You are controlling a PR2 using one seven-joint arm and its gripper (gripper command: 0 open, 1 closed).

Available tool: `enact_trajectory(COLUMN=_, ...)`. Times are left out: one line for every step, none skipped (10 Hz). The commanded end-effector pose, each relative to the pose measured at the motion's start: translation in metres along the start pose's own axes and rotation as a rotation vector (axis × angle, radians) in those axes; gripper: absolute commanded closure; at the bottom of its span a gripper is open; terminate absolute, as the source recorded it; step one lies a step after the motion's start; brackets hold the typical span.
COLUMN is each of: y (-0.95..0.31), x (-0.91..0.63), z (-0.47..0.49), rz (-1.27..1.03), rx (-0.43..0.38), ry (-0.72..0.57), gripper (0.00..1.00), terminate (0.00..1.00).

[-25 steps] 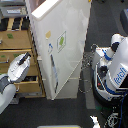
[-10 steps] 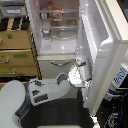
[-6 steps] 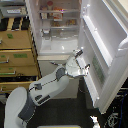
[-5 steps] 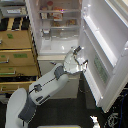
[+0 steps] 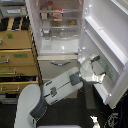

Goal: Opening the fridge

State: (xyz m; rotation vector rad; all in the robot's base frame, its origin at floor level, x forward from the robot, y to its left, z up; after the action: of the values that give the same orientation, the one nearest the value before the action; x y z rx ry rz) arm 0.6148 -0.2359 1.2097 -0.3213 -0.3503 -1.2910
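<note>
While the door (image 5: 107,47) already hangs wide, the step in hand looks like the last of the swing: I judge that pushing it a little further calls for a slow, even sweep along the door's own arc, with the arm kept clear of the shelves.

On the exterior view's left stands a tan cabinet (image 5: 17,57) with drawers, just beside the fridge (image 5: 60,47). The fridge fills the upper middle of the view; its white inside is lit, with shelves carrying small items too blurred to name. Below the open compartment a lower drawer front (image 5: 57,67) stays closed.

From the lower left the arm (image 5: 57,90) reaches up and to the right, crossing in front of that drawer. The gripper (image 5: 96,74) sits at the door's inner face, near its lower edge, on the exterior view's right. It appears to touch or nearly touch the door's lower shelf, though contact is not certain. Whether the jaws are spread or pressed together I cannot tell; the wrist blurs them.
</note>
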Motion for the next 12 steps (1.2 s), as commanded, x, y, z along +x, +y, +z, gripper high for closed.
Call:
enact_trajectory(y=-0.231, x=0.184, z=-0.34, rz=-0.284, rx=-0.094, ry=0.297, gripper=0.0, terminate=0.0)
enact_trajectory(y=-0.276, x=0.214, z=-0.357, rz=-0.314, rx=-0.127, ry=0.288, gripper=0.0, terminate=0.0)
enact_trajectory(y=-0.328, x=0.242, z=-0.377, rz=-0.367, rx=-0.154, ry=0.286, gripper=0.0, terminate=0.0)
enact_trajectory(y=-0.389, x=0.27, z=-0.402, rz=-0.42, rx=-0.173, ry=0.291, gripper=0.0, terminate=0.0)
enact_trajectory(y=-0.411, x=0.276, z=-0.404, rz=-0.428, rx=-0.187, ry=0.283, gripper=0.0, terminate=0.0)
enact_trajectory(y=-0.413, x=0.255, z=-0.397, rz=-0.47, rx=-0.195, ry=0.285, gripper=0.0, terminate=0.0)
enact_trajectory(y=-0.403, x=0.245, z=-0.4, rz=-0.48, rx=-0.168, ry=0.293, gripper=0.0, terminate=0.0)
enact_trajectory(y=-0.372, x=0.246, z=-0.414, rz=-0.441, rx=-0.141, ry=0.314, gripper=0.0, terminate=0.0)
enact_trajectory(y=-0.374, x=0.254, z=-0.425, rz=-0.44, rx=-0.14, ry=0.322, gripper=0.0, terminate=0.0)
enact_trajectory(y=-0.391, x=0.269, z=-0.44, rz=-0.442, rx=-0.146, ry=0.325, gripper=0.0, terminate=0.0)
enact_trajectory(y=-0.427, x=0.306, z=-0.459, rz=-0.475, rx=-0.188, ry=0.31, gripper=0.0, terminate=0.0)
enact_trajectory(y=-0.417, x=0.314, z=-0.47, rz=-0.45, rx=-0.171, ry=0.31, gripper=0.0, terminate=0.0)
